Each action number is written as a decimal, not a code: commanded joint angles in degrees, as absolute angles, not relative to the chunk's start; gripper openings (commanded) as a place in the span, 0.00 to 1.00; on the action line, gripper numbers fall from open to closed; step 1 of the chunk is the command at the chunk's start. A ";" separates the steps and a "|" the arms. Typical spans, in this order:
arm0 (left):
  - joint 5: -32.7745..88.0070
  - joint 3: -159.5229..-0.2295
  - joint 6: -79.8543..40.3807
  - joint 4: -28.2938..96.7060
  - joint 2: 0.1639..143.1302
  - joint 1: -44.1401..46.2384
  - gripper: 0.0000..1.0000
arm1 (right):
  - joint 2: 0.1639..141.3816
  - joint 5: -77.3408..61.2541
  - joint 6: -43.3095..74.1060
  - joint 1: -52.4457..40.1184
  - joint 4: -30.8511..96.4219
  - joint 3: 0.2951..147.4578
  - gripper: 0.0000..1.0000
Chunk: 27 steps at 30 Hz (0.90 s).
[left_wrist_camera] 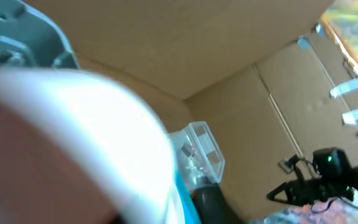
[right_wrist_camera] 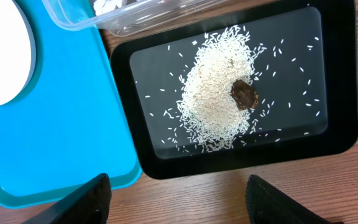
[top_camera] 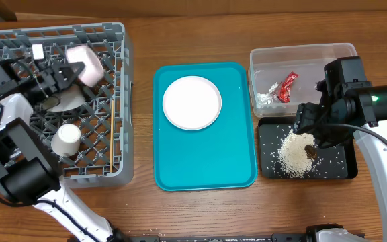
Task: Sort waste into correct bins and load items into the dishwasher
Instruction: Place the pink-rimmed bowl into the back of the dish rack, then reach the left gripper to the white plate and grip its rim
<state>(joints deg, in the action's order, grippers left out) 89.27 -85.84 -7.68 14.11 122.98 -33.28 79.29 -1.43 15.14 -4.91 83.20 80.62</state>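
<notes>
Wooden table (top_camera: 193, 208) runs under both arms. At its left edge your grey rack (top_camera: 113, 40) holds a cup (top_camera: 66, 140) and a bowl (top_camera: 89, 64), with the left gripper (top_camera: 78, 70) at that bowl (gripping or not, you cannot tell). Mid-table, the teal tray (top_camera: 207, 161) carries one white plate (top_camera: 191, 102). Toward the right edge, the clear tub (top_camera: 301, 54) holds the wrapper (top_camera: 287, 86). The black tray (top_camera: 338, 171) holds rice (right_wrist_camera: 210, 106) and a brown lump (right_wrist_camera: 245, 95), and your right gripper (right_wrist_camera: 178, 180) hangs above it, fingers spread.

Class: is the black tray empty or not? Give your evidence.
Not empty. The black tray holds a heap of white rice with a brown lump on it, and loose grains scattered around.
</notes>
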 commanded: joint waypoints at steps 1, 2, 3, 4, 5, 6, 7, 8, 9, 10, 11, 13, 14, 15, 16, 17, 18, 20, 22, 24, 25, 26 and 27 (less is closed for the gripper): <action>90.56 -86.52 -13.80 14.33 124.46 -36.25 0.60 | 78.28 -0.93 15.00 -4.75 83.11 81.45 0.71; 90.56 -86.52 -14.83 14.39 124.09 -37.23 0.75 | 78.28 -0.93 15.03 -4.75 83.11 81.45 0.71; 90.56 -86.52 -14.87 14.72 123.48 -37.95 0.83 | 78.28 -0.93 15.00 -4.75 83.13 81.45 0.71; 90.56 -86.52 -14.85 14.79 122.19 -38.74 0.96 | 78.28 -0.91 15.00 -4.75 83.26 81.45 0.71; 90.56 -86.52 -14.85 14.74 121.43 -39.05 1.00 | 78.28 -0.91 15.00 -4.75 83.29 81.45 0.71; 90.54 -86.52 -14.76 14.68 119.50 -39.38 1.00 | 78.28 -0.91 14.98 -4.75 83.31 81.45 0.71; 90.41 -86.52 -14.13 14.46 116.95 -39.42 1.00 | 78.28 -0.91 15.00 -4.75 83.29 81.45 0.71; 89.71 -86.52 -14.15 14.33 114.74 -39.40 1.00 | 78.28 -0.91 15.00 -4.75 83.29 81.45 0.71; 89.36 -86.52 -14.15 14.35 112.29 -39.22 1.00 | 78.28 -0.91 15.00 -4.75 83.29 81.45 0.71; 89.14 -86.52 -14.17 14.37 110.89 -39.09 1.00 | 78.28 -0.91 15.00 -4.75 83.35 81.45 0.71; 87.37 -86.52 -14.22 15.40 108.27 -38.74 1.00 | 78.28 -0.91 15.00 -4.75 83.55 81.45 0.71; 80.18 -86.52 -14.20 20.69 102.48 -37.36 1.00 | 78.28 -0.91 14.94 -4.75 84.07 81.45 0.71; 73.91 -86.52 -14.20 25.65 99.72 -36.27 1.00 | 78.28 -0.89 14.79 -4.75 84.36 81.45 0.71; 68.40 -86.52 -14.13 30.59 97.54 -34.92 1.00 | 78.28 -0.91 14.79 -4.75 84.40 81.45 0.71; 63.72 -86.52 -13.65 34.33 96.03 -33.58 1.00 | 78.28 -0.91 14.81 -4.75 84.42 81.45 0.71; 57.14 -86.52 -11.33 40.75 93.65 -30.30 1.00 | 78.28 -0.91 14.79 -4.73 84.42 81.45 0.71; 52.95 -86.52 -10.41 44.07 92.55 -27.99 1.00 | 78.28 -0.86 14.79 -4.73 84.49 81.45 0.71; 42.72 -86.52 -9.02 50.50 90.91 -21.74 1.00 | 78.28 0.47 14.87 -4.73 84.90 81.45 0.71; 30.09 -86.50 -9.02 57.10 90.76 -10.52 1.00 | 78.28 5.02 16.19 -4.73 85.82 81.45 0.71; 22.31 -86.46 -9.04 58.70 91.50 -1.96 1.00 | 78.28 7.92 18.59 -4.73 85.95 81.45 0.76; 19.57 -86.46 -9.02 58.59 92.12 2.20 1.00 | 78.28 7.92 18.81 -4.73 85.78 81.45 0.76; 17.82 -86.46 -8.99 58.17 92.68 5.34 1.00 | 78.28 7.92 19.00 -4.73 85.62 81.45 0.77; 14.52 -86.46 -8.99 57.34 94.17 10.74 1.00 | 78.28 7.90 19.20 -4.73 85.36 81.45 0.78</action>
